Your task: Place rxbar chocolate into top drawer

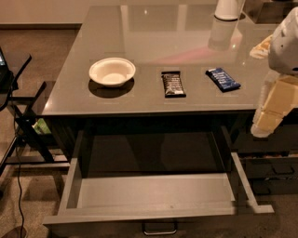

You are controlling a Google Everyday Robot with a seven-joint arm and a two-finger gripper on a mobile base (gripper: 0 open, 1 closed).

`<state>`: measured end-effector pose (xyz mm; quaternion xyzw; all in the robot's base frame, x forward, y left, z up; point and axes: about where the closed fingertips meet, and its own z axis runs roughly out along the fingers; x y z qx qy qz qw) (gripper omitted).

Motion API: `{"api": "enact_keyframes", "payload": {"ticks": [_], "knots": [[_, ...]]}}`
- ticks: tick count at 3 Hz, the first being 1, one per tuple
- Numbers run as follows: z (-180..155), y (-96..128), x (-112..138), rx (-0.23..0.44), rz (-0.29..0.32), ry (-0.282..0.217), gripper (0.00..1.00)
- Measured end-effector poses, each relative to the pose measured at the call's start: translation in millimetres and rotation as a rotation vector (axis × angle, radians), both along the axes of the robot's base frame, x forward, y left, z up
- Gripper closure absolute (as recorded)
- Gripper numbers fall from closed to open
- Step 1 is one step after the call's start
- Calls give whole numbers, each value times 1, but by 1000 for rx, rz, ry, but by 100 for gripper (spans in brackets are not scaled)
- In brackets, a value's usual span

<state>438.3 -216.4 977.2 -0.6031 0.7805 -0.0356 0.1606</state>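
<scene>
The rxbar chocolate (173, 84), a flat bar in a black wrapper with white lettering, lies on the grey countertop near its front edge, at the middle. The top drawer (158, 213) is pulled open below the counter; its light grey inside holds nothing and a metal loop handle (159, 228) sits on its front. My gripper (263, 126), cream-coloured, hangs at the right edge of the view, beside the counter's front right corner and above the drawer's right rail. It is well to the right of the black bar and holds nothing that I can see.
A white bowl (111, 71) stands left of the black bar. A blue-wrapped bar (223, 79) lies to its right. A white cylindrical object (227, 9) stands at the back. Darker drawers with black handles (274, 169) are at the lower right. A black stand (18, 116) is at the left.
</scene>
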Motion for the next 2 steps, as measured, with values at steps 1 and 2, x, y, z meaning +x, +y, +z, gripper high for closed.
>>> {"api": "enact_keyframes", "payload": {"ticks": [1, 2], "knots": [[1, 1, 2, 0, 2, -4, 0], [-6, 6, 45, -5, 25, 5, 0]]}}
